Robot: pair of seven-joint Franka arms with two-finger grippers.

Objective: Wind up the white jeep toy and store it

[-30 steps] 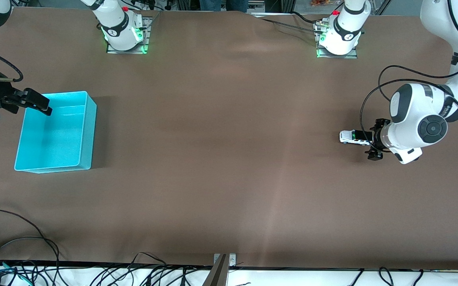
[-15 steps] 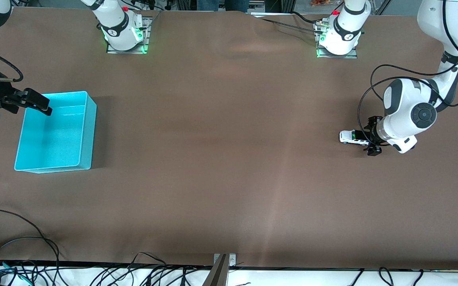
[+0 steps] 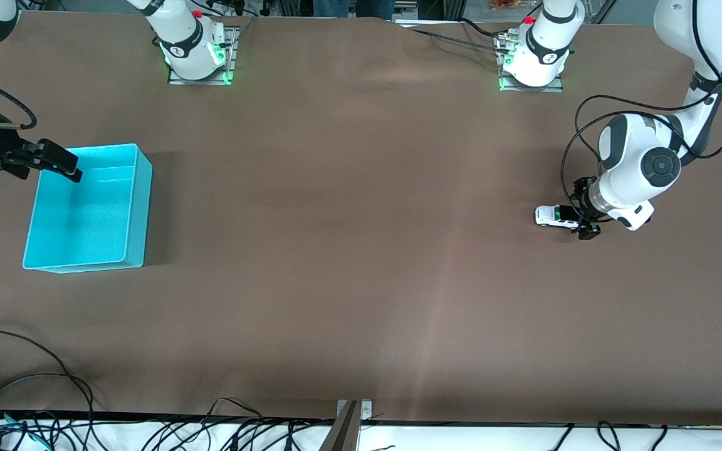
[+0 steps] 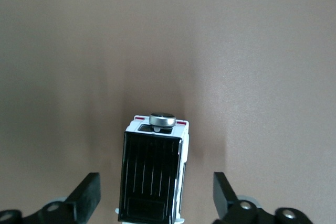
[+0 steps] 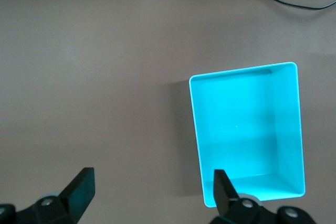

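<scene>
Front view shows the white jeep toy (image 3: 551,216) standing on the brown table (image 3: 348,250) toward the left arm's end, well apart from the cyan bin (image 3: 138,207) at the right arm's end. The left gripper (image 3: 584,213) is down at the toy's tail end, one black fingertip showing on each side of the car. Left wrist view looks down on the toy's black roof (image 4: 152,179) with a round silver knob (image 4: 162,119) at one end — the two fingers (image 4: 88,195) stand spread on either side of the body, with bare table visible between each pad and the toy's flanks, so the grip is released and nothing is clenched.

The right gripper (image 3: 47,161) hangs over the rim of the cyan bin at the bin's end toward the right arm's end of the table, and that arm waits. Right wrist view looks down on the bin — its floor bare — with the right gripper's two fingers (image 5: 81,184) wide apart and holding nothing.

Black cables (image 3: 29,401) trail along the table edge nearest the front camera.
</scene>
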